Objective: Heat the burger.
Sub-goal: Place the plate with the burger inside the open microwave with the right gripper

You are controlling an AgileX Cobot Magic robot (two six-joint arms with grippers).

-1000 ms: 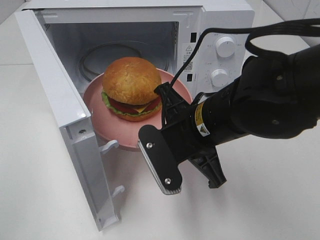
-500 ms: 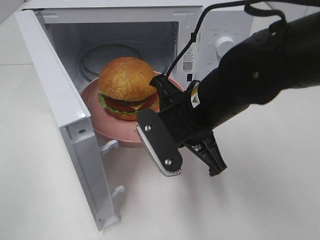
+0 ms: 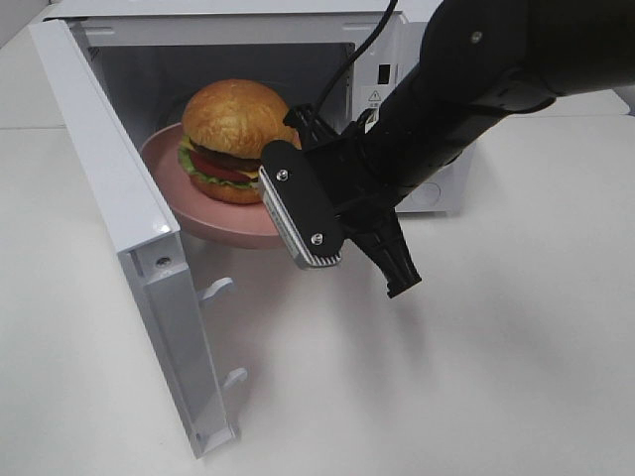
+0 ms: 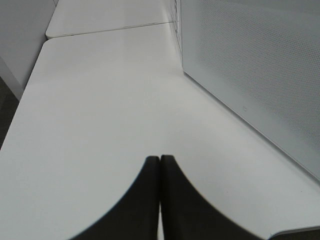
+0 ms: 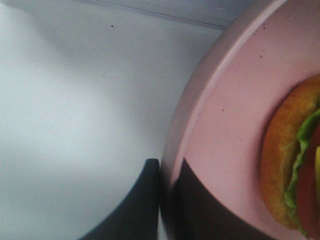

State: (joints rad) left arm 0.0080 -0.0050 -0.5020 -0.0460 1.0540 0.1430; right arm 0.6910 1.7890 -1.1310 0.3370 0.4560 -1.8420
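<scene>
Inside the doorway of a white microwave, the burger sits upright in the middle of a pink plate. The plate is partly within the cavity, and its near edge juts out over the white table. The right gripper is clenched on the plate's rim, with one dark finger above it and one beneath. Gripping the rim likely lets the arm carry the food without touching or squashing the bun. The door stands swung wide to the left, leaving a free path inward. The left gripper has its fingers pressed together on nothing. It hangs over bare table beside the microwave's perforated side, apparently kept out of the way.
</scene>
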